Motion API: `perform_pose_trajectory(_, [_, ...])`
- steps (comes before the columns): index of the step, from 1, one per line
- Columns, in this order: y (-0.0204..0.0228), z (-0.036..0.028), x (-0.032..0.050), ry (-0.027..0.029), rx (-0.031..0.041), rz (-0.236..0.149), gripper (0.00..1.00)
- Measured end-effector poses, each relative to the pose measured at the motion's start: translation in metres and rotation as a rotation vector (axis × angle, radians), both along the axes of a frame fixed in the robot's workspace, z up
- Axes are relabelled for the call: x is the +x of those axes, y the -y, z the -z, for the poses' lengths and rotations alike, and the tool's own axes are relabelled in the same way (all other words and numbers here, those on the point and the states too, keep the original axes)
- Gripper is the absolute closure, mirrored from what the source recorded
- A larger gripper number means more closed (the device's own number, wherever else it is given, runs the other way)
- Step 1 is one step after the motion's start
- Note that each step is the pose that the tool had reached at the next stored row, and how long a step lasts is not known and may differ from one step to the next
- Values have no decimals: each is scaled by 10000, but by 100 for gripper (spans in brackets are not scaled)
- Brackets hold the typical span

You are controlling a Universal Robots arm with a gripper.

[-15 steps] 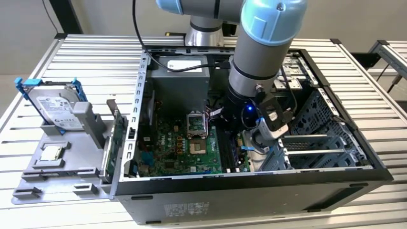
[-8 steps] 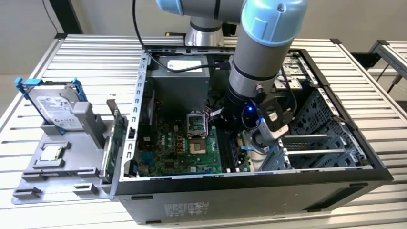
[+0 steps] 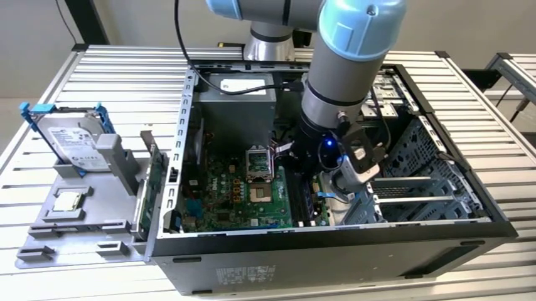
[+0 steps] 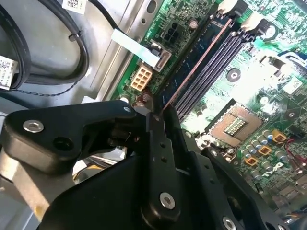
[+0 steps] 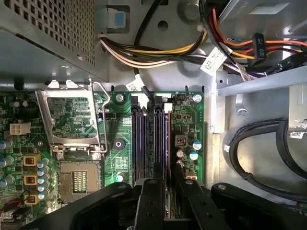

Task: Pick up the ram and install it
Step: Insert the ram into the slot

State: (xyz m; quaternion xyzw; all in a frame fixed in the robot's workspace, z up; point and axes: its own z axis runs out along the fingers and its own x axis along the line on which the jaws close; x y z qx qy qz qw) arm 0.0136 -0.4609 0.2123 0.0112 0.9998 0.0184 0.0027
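The gripper (image 4: 158,112) is releasing the ram (image 4: 192,67), which sits in its slot.

Table (image 3: 100,69): ribbed bare metal, dull silver. 
Computer case (image 3: 335,251): matt black painted sheet metal, grey unpainted inside. 
Motherboard (image 5: 189,120): glossy green circuit board. 
Gripper (image 5: 165,191): matt black fingers, smooth. 
Ram (image 4: 192,72): dark board, coppery edge. 
Hard drive (image 3: 71,141): brushed silver metal, blue plastic bracket. 
Tray (image 3: 80,226): matt grey plastic.
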Motion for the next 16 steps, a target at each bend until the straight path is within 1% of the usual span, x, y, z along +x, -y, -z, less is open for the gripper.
perform_pose_trajectory(7, [0,-318,0,-1,-3,8,0])
perform_pose_trajectory(8, [0,-352,1,-4,-4,6,0])
perform_pose_trajectory(9, [0,-352,0,-5,-3,6,0])
perform_pose_trajectory(10, [0,-352,-2,-5,-2,6,100])
perform_pose_trajectory(16, [0,-352,-11,-5,-3,7,100])
